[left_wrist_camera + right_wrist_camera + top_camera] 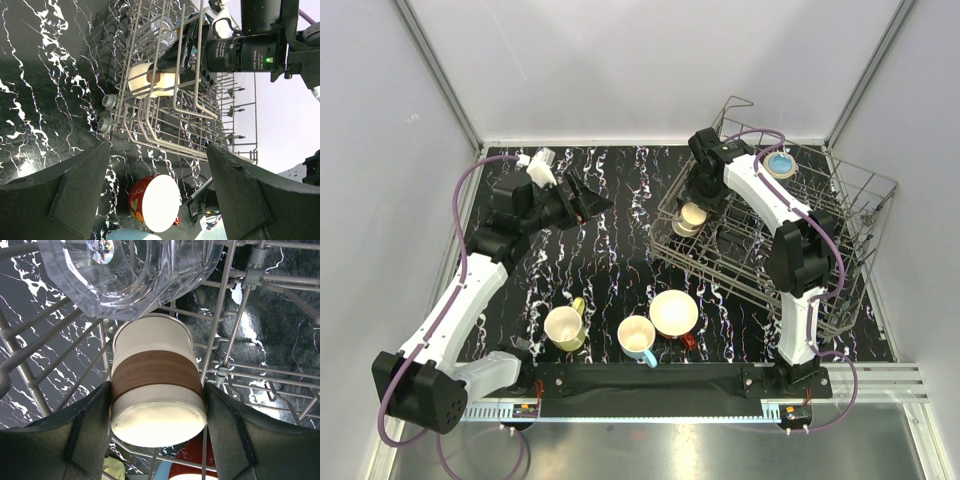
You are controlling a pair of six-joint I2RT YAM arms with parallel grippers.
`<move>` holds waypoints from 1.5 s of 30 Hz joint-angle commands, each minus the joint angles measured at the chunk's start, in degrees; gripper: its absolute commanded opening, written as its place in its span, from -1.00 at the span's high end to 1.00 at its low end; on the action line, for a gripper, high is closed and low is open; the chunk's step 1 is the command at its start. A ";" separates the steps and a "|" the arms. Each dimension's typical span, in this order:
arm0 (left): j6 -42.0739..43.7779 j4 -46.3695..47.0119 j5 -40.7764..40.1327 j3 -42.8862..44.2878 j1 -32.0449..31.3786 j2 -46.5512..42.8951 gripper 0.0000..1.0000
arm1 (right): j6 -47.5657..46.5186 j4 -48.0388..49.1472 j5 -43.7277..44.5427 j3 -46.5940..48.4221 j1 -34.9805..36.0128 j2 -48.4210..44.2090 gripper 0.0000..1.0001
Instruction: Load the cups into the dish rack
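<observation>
The dish rack [840, 200] stands at the right. My right gripper [697, 207] reaches into its left end and is shut on the cream-brown cup [155, 385], which points its base at the wrist camera, with a finger [95, 420] on each side. A clear tumbler [125, 275] lies in the rack just beyond it. A teal cup [780, 165] sits at the rack's far side. The yellow-green cup [565, 327], light-blue cup [638, 338] and red mug [674, 314] stand on the table near the front. My left gripper [582, 200] is open and empty, raised over the far left.
The left wrist view looks along the table at the rack [200, 115], the red mug [155, 202] and the right arm's wrist camera [245, 50]. White walls enclose the table on three sides. A black rail [650, 380] runs along the front edge.
</observation>
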 commanded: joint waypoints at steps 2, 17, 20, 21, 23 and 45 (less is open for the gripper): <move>-0.38 3.03 1.58 0.60 0.30 0.26 -0.68 | -0.51 -2.05 0.78 1.48 0.51 -0.54 0.06; -0.38 3.29 1.84 0.51 0.39 0.96 -0.68 | -2.09 -3.63 2.19 2.01 0.69 -2.47 -0.65; -0.29 3.20 1.84 0.43 0.39 1.14 -0.68 | -2.44 -3.11 1.84 1.75 0.78 -3.17 -0.69; -0.38 3.20 1.84 0.43 0.39 1.14 -0.68 | -2.70 -2.41 1.66 0.96 0.78 -3.61 -0.75; -0.38 3.46 1.93 0.43 0.39 1.22 -0.68 | -3.14 -1.27 1.74 0.25 0.78 -4.75 -0.83; -0.03 5.39 5.09 0.25 0.21 3.50 -0.69 | -7.89 -0.38 4.47 -6.16 0.43 -17.31 -0.99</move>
